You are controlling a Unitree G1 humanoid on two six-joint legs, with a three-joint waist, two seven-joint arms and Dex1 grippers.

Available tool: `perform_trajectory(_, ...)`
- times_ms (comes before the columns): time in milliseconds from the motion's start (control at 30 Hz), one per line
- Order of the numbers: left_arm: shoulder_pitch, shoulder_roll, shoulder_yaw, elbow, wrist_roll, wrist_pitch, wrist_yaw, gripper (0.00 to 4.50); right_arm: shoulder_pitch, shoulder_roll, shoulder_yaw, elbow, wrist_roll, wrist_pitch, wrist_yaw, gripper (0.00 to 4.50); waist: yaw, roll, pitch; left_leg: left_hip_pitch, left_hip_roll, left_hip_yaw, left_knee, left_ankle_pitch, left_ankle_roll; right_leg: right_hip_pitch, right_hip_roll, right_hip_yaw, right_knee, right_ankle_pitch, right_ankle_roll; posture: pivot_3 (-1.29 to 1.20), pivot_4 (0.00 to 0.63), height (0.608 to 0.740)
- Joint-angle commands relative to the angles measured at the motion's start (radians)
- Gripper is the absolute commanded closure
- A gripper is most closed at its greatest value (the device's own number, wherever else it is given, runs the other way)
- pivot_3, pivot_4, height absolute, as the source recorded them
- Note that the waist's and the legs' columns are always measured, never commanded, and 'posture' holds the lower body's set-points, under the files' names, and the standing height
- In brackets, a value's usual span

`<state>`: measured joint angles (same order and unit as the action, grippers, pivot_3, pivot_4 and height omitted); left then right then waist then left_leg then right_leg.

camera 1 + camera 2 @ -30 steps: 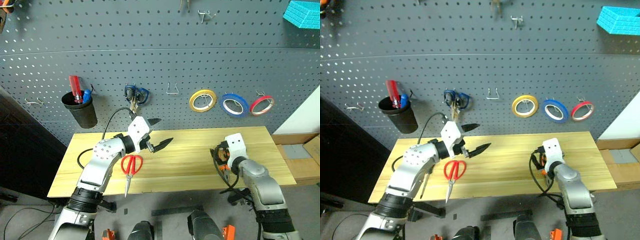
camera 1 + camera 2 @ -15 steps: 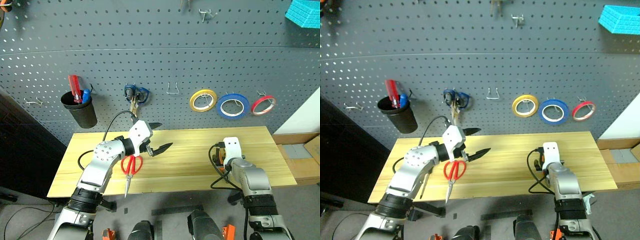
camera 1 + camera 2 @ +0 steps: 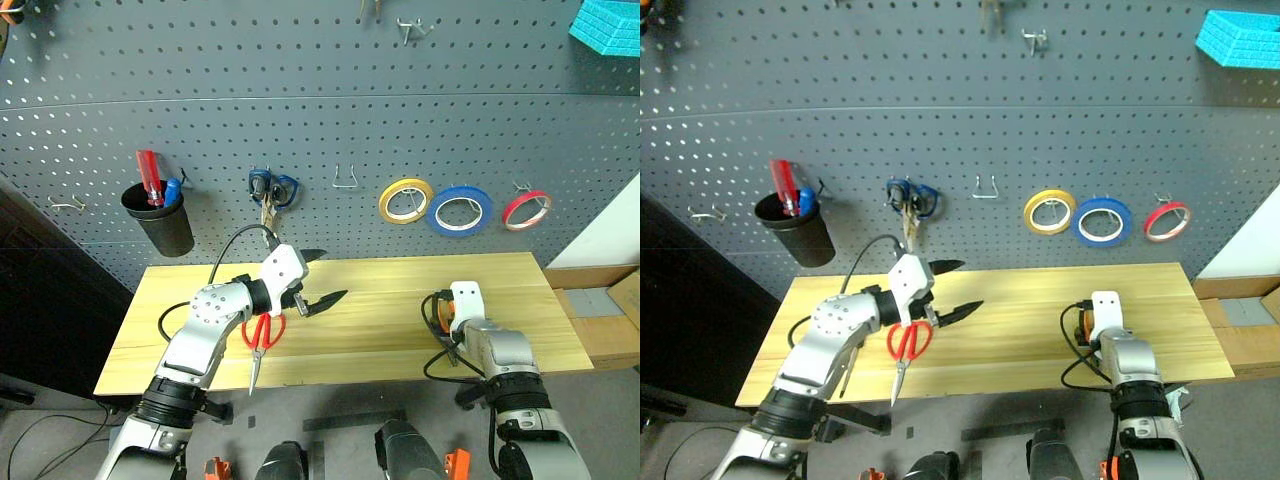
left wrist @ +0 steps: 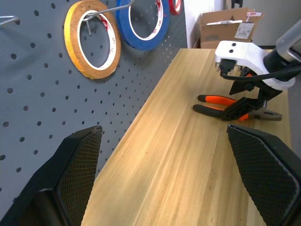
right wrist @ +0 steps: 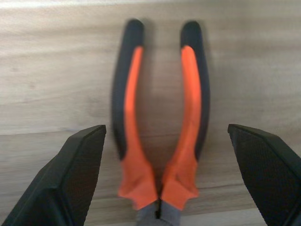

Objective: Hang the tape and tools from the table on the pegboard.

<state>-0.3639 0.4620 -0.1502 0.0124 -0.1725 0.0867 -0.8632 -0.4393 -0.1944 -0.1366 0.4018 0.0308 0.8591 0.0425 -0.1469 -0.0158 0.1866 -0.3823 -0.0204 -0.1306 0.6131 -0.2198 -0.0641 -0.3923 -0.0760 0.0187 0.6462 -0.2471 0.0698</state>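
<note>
The right gripper (image 5: pixel 164 155) points down over the pliers (image 5: pixel 162 127), fingers spread wide on either side of the orange-and-black handles, which lie flat on the table (image 3: pixel 380 320). The left gripper (image 3: pixel 322 278) hangs level, fingers apart, above the red scissors (image 3: pixel 262 335). The blue tape (image 3: pixel 459 209) hangs on the pegboard (image 3: pixel 320 120).

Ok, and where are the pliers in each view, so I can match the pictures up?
Left eye view: pliers on the table's right part, mostly hidden under the right gripper; an orange bit peeks out.
Right eye view: the same spot.
Left wrist view: flat on the wood, far right.
Right wrist view: centre, handles pointing away.
Shared landmark: the right gripper, open over them.
</note>
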Motion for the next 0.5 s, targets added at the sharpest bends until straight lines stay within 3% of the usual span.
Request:
perform_trajectory(33, -0.001, 0.002, -0.001, -0.032, 0.002, -0.014, -0.004, 0.00, -0.035, -0.006, -0.024, 0.034, 0.020, -0.008, 0.003, 0.05, -0.001, 0.000, 0.000, 0.000, 0.000, 0.000, 0.000, 0.000, 0.000, 0.000, 0.000, 0.000, 0.000, 0.000, 0.000, -0.21, 0.153, 0.740)
perform_trajectory(133, 0.002, 0.002, -0.001, -0.034, -0.001, -0.011, -0.006, 0.00, -0.044, -0.007, -0.004, 0.062, 0.020, -0.014, 0.020, 0.22, -0.002, 0.000, 0.000, 0.000, 0.000, 0.000, 0.000, 0.000, 0.000, 0.000, 0.000, 0.000, 0.000, 0.000, 0.000, -0.21, 0.153, 0.740)
perform_trajectory(333, 0.033, -0.012, 0.044, -0.061, -0.058, 0.032, 0.017, 0.00, -0.026, -0.013, 0.097, 0.018, -0.024, -0.093, 0.055, 1.67, -0.006, 0.000, 0.000, 0.000, 0.000, 0.000, 0.000, 0.000, 0.000, 0.000, 0.000, 0.000, 0.000, 0.000, 0.000, -0.20, 0.154, 0.740)
perform_trajectory(500, 0.110, -0.019, 0.145, -0.104, -0.130, 0.070, 0.074, 0.00, 0.031, 0.017, 0.203, -0.257, -0.048, -0.141, 0.078, 1.67, -0.018, 0.001, 0.000, -0.002, 0.000, 0.000, 0.000, 0.000, 0.000, -0.003, 0.000, 0.000, 0.001, 0.000, 0.000, -0.20, 0.158, 0.740)
